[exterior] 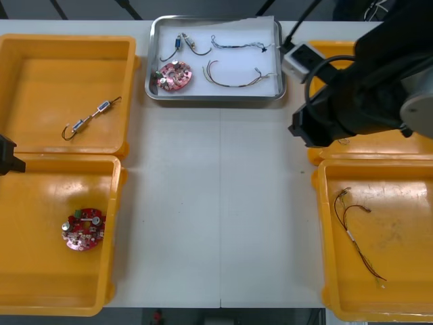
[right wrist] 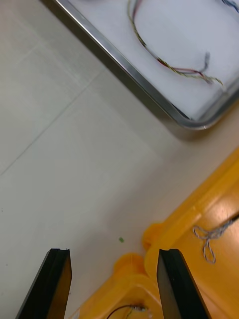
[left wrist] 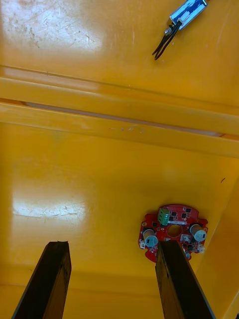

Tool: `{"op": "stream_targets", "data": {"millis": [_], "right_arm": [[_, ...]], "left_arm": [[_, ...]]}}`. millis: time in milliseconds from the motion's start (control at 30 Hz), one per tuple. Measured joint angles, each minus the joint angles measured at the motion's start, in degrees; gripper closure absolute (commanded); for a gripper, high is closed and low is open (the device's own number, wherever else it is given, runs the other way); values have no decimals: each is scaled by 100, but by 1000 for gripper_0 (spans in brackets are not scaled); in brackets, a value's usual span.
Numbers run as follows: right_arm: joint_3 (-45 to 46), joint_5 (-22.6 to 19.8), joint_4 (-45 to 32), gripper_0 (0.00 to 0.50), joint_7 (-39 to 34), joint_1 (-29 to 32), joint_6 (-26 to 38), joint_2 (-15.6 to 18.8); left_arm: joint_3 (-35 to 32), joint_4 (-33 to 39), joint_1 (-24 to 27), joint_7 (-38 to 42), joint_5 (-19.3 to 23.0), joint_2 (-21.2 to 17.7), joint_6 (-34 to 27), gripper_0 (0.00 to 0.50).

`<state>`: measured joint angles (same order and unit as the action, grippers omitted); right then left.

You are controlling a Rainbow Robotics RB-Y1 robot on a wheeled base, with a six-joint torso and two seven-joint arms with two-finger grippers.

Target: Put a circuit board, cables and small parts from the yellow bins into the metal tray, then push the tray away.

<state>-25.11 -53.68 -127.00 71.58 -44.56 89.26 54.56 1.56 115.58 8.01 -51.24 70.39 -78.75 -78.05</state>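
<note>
Loaded metal tray (exterior: 215,98) at the far middle of the desk (exterior: 216,203), flanked by yellow bins (exterior: 40,88); inside it lie a round red circuit board (exterior: 174,74), a red and yellow cable (exterior: 233,78), a second cable (exterior: 238,45) and small metal parts (exterior: 181,44). Right claw (right wrist: 114,284), fingers apart and holding nothing, hangs over the desk near the tray's near right corner; left claw (left wrist: 113,281), likewise spread and empty, hangs above the near left bin, a spare circuit board (left wrist: 173,232) just beyond one finger.

Loading appears complete; the right arm's withdrawal is judged to be the remaining step. Hazards:
- Contact at the corner would likely turn the tray, swinging it against the right wrist's white housing (exterior: 301,57) just beside its right wall.
- Spread fingers may straddle or ride over the low rim, tilting the tray and scattering the light cables.
- The tray sits near the desk's far edge, so a further push could carry it over.
- A low retreat across the far right bin could snag the twisted blue and white cable (right wrist: 209,239) lying there.
</note>
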Motion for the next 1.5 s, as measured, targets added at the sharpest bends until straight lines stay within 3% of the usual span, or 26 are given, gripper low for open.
{"op": "stream_targets", "data": {"millis": [233,633,1500], "right_arm": [[1515,-785,-96,0,-337,1075,388,464],[3510,-1138,198,0,-586,2667,873,490],[3730,-971,364,0,-502,3983,877,490]], "left_arm": [[0,0,0,0,0,0,0,0],[0,0,0,0,0,0,0,0],[0,0,0,0,0,0,0,0]]}}
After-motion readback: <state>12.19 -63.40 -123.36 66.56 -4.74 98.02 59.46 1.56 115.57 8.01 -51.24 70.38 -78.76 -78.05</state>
